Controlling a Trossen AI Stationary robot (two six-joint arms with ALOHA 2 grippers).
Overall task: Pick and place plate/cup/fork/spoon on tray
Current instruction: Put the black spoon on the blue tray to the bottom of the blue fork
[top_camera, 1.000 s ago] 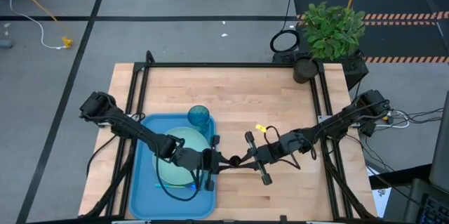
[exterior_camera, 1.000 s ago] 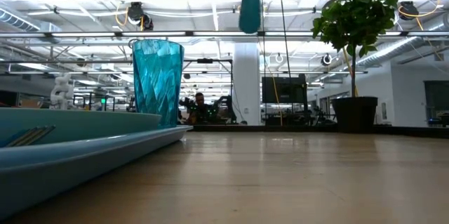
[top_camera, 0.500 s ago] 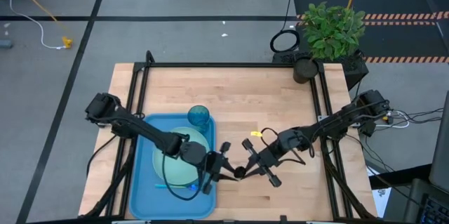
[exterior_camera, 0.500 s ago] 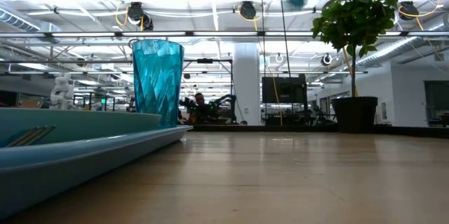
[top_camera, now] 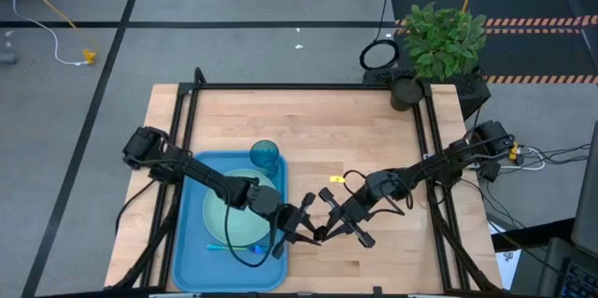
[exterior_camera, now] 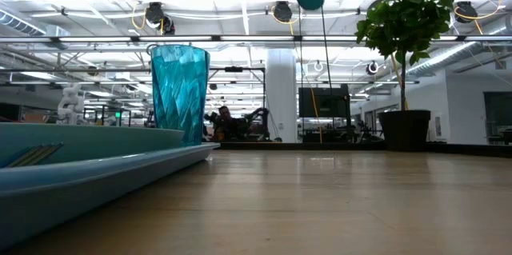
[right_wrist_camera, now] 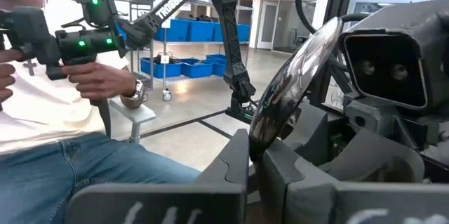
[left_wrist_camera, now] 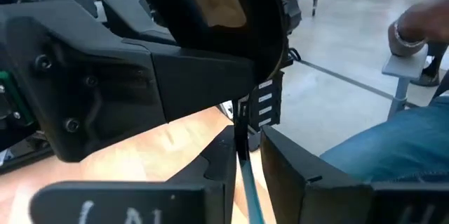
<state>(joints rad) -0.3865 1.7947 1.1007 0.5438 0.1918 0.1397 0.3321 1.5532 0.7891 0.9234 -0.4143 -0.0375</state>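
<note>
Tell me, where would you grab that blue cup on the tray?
Probably its wall at mid-height, from the table side: the cup stands upright in the tray's far corner, the plate close on its near side. The left hand and right hand meet beside the tray, the right gripping the spoon.

A bright-blue tray [top_camera: 192, 242] sits lower left of the high view, holding a pale mint-green plate [top_camera: 227, 220], a teal cup [top_camera: 264, 155] upright at its far edge and a light-blue fork [top_camera: 234, 249]. The dark-bowled spoon [right_wrist_camera: 284, 90] hangs mid-air at centre.
</note>
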